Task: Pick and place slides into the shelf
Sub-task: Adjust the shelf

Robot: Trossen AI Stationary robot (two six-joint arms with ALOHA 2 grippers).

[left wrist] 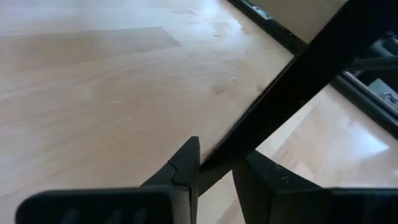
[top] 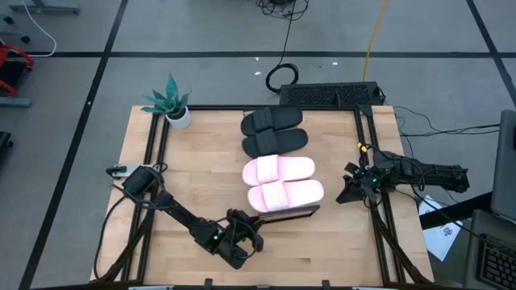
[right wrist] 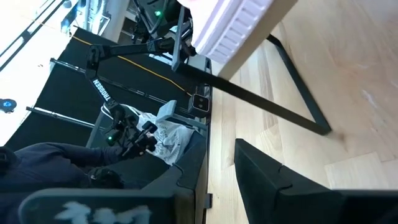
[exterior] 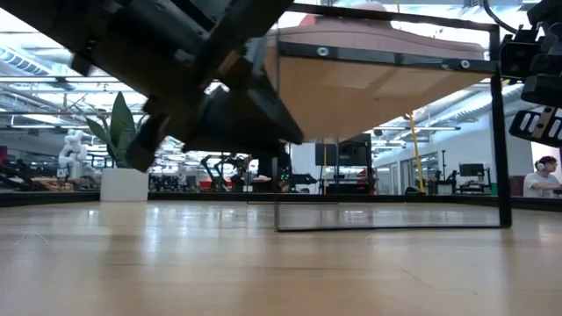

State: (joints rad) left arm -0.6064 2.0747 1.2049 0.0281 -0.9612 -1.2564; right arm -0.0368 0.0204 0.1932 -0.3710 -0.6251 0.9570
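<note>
Two black slides and two pale pink slides lie side by side on the shelf, which runs down the table's middle. In the low view the shelf's pale board sits on a thin dark frame, whose bottom bar is on the table. My left gripper is at the shelf's near end, shut on a bar of that frame. My right gripper waits by the table's right edge with a narrow gap and nothing in it. My left gripper pinches a thin dark bar of the shelf's frame between its two fingers. It comes from the table's near left, slanting slightly down, and the fingers lie across the bar. The bar runs up from the fingers toward the shelf's board.
A potted plant stands at the table's far left corner. A dark keyboard-like unit lies along the far edge. Dark rails run along the table's left and right sides. Bare wood lies left of the shelf. A person sits in the room beyond.
</note>
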